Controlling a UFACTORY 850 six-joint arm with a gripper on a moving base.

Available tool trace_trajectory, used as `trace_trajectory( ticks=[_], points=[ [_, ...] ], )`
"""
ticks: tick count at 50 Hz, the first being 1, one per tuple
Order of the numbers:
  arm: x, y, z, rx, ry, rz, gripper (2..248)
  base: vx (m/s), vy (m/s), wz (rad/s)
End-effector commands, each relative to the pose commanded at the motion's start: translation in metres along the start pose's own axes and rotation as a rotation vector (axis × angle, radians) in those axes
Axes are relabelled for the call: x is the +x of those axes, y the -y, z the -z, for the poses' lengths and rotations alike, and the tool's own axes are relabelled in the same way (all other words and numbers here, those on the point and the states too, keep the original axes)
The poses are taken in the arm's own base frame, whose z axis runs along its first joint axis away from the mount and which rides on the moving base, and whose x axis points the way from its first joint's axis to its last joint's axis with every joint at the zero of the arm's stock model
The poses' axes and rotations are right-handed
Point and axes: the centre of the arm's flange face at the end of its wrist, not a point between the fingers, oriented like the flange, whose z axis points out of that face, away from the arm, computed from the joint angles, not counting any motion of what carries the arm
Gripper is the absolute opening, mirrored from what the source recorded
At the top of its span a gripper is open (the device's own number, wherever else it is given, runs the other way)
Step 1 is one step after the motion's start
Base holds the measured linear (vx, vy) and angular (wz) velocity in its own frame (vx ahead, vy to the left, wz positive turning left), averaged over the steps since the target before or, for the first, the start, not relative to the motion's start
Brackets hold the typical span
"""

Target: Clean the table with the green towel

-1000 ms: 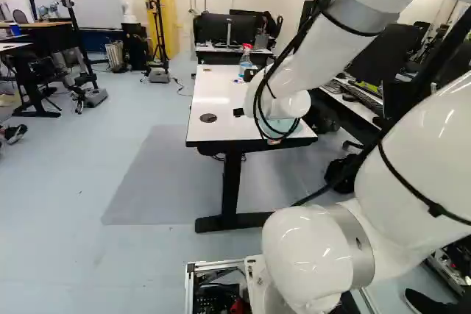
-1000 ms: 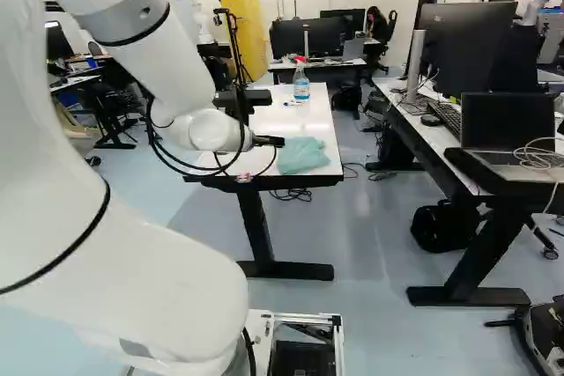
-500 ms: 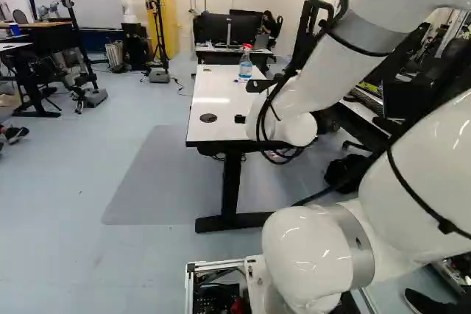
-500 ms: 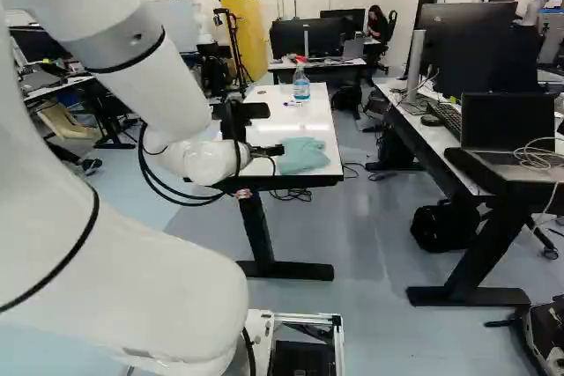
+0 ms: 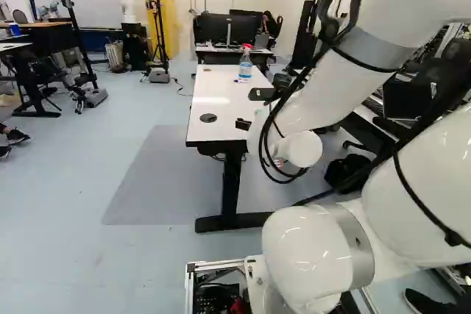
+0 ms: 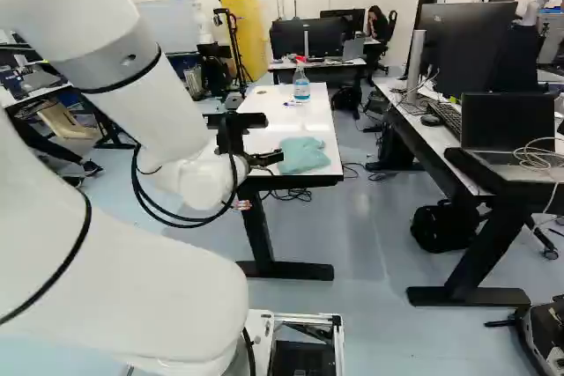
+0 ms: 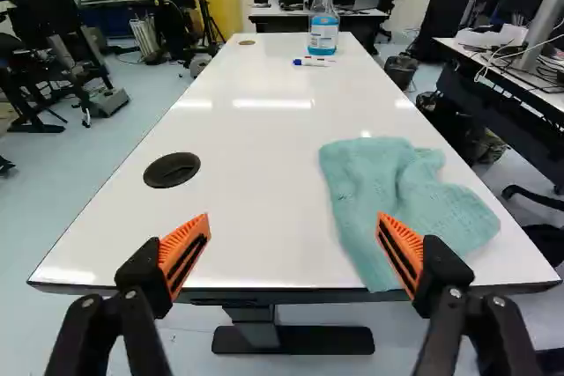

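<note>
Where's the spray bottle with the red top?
In the right base view, the spray bottle stands near the white table's far end, towards its right edge, just beyond the blue-capped marker.

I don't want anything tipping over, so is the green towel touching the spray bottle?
Apart. The wrist view shows white tabletop between the green towel and the spray bottle beyond it.

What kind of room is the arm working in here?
Probably a robotics lab with office-style workstations: another robot arm stands at the right of the right base view, a laptop and computer monitors sit on desks, and a camera tripod stands at the left.
</note>
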Motion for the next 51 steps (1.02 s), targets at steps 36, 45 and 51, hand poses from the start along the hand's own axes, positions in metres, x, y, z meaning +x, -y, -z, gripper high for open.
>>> trace_trajectory(
  ticks=[36, 45, 51],
  points=[
    [-0.014, 0.0, 0.013, -0.001, -0.045, 0.0, 247, 0.0, 0.0, 0.0],
    [-0.014, 0.0, 0.013, -0.001, -0.045, 0.0, 247, 0.0, 0.0, 0.0],
    [-0.014, 0.0, 0.013, -0.001, -0.045, 0.0, 247, 0.0, 0.0, 0.0]
  ],
)
